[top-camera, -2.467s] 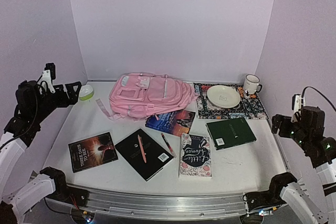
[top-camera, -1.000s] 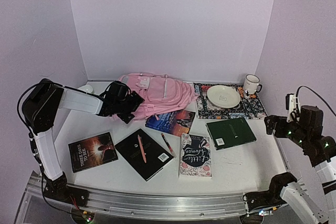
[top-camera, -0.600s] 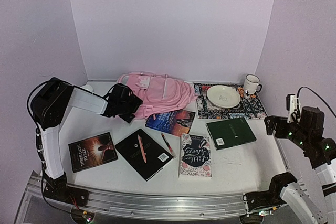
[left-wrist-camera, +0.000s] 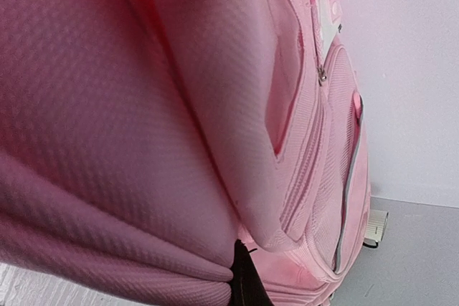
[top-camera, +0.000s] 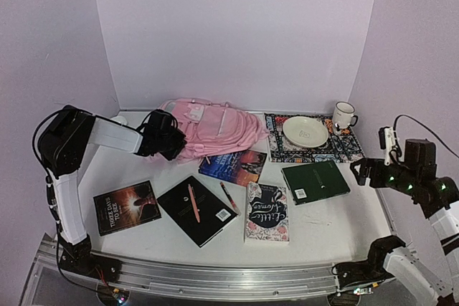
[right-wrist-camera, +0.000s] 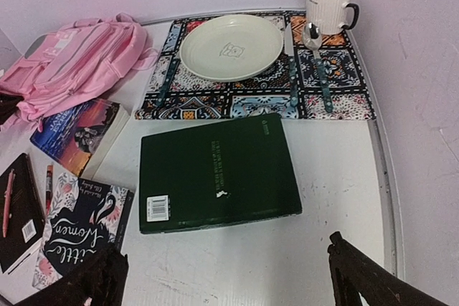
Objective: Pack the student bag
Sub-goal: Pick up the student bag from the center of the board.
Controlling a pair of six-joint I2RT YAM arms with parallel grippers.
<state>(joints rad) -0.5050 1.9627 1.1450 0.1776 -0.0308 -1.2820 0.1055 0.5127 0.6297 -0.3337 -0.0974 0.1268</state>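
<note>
The setting is a robot test cell in a lab. Plain lilac walls (top-camera: 237, 34) enclose a white table (top-camera: 337, 227) on three sides. A metal rail (top-camera: 229, 281) along the near edge carries the left arm (top-camera: 63, 206) and right arm (top-camera: 423, 177). Staged props are laid out on the table: books (top-camera: 197, 209), a bag (top-camera: 222, 130), and a placemat (top-camera: 276, 145) with plate (top-camera: 305, 131) and mug (top-camera: 344, 115).

- student bag (left-wrist-camera: 143, 120): fills my left wrist view, blurred up close, cut off at three edges.
- left gripper (top-camera: 178, 145): my fingertips buried in its fabric, one dark tip showing.
- right gripper (right-wrist-camera: 226, 249): both my fingers cut by the bottom edge.
- green book (right-wrist-camera: 215, 170): lettering too small to read.
</note>
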